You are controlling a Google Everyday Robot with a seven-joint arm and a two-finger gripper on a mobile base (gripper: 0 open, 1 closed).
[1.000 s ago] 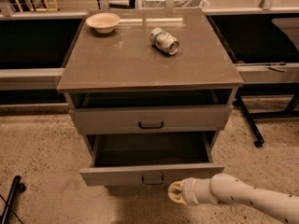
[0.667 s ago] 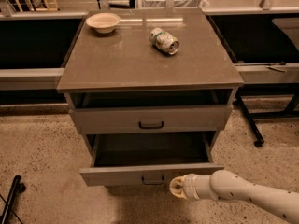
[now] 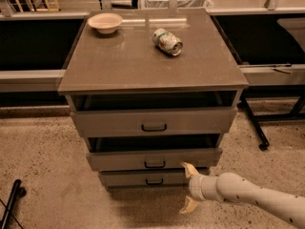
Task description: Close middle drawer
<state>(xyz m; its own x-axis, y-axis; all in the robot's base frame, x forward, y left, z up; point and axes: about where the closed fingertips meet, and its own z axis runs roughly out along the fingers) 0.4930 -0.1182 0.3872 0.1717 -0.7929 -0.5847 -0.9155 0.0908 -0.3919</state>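
A Google Everyday Robot's end effector [image 3: 184, 188] hovers low at the front of a grey wood-grain cabinet, just right of centre, as the machine works to shut the middle drawer [image 3: 190, 157]. That drawer, second of three, stands out a short way from the carcass, a dark gap showing above its low front. Its small dark pull handle [image 3: 155, 164] goes ungrasped, which suits a job that calls for a push rather than a grip. The end effector's two pale fingers [image 3: 189, 170] are spread wide, one above the other, and hold nothing. The upper tip sits at the lower edge of the drawer front, touching it or very nearly so, and the lower tip hangs over the speckled floor [image 3: 47, 166]. The white arm [image 3: 252, 194] reaches in from the lower right corner, nearly level and angled slightly upward toward the cabinet, so the wrist points across the drawer's direction of travel. The taller top drawer [image 3: 109, 122] also juts forward, while the lowest drawer [image 3: 128, 179] sits further in. On the worktop [image 3: 143, 68] a pale bowl [image 3: 105, 22] and a can [image 3: 167, 41] lying on its side are well apart, clear of the work below.
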